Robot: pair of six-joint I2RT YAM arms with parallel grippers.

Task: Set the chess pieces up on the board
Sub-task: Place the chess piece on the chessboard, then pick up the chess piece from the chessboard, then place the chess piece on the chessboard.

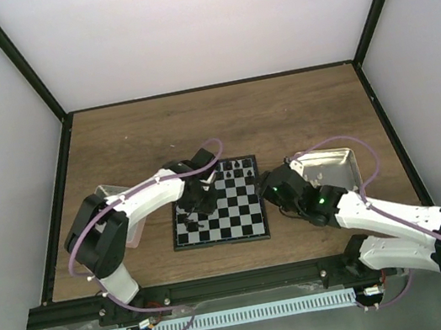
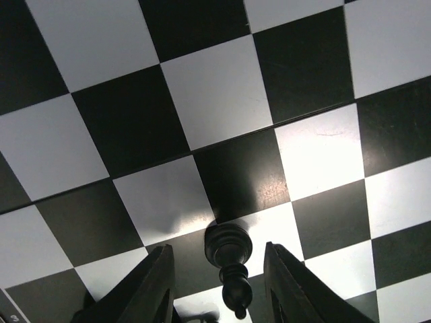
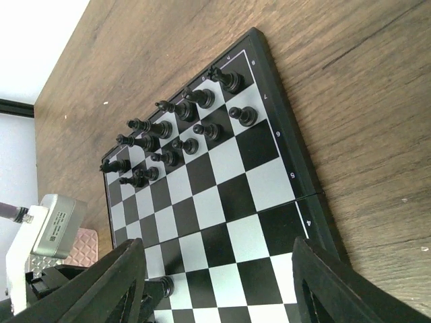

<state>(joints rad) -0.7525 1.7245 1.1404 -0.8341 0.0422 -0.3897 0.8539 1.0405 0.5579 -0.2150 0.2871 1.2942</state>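
Note:
The board [image 1: 238,213] lies mid-table. Several black chess pieces [image 1: 236,166] stand in its two far rows, which also show in the right wrist view [image 3: 168,138]. My left gripper [image 1: 197,201] hovers low over the board's left side. Its jaws are open on either side of a lone upright black piece [image 2: 230,264] and do not touch it [image 2: 217,250]. That piece also shows in the right wrist view [image 3: 161,288]. My right gripper [image 1: 279,193] is open and empty [image 3: 219,259] at the board's right edge. A few cream-white pieces show in the metal tray.
A silver-grey metal tray [image 1: 333,164] sits right of the board, behind my right arm. A pink tray [image 1: 106,192] sits left of the board, partly hidden by my left arm, and also shows in the right wrist view [image 3: 84,247]. Dark frame rails border the wooden table.

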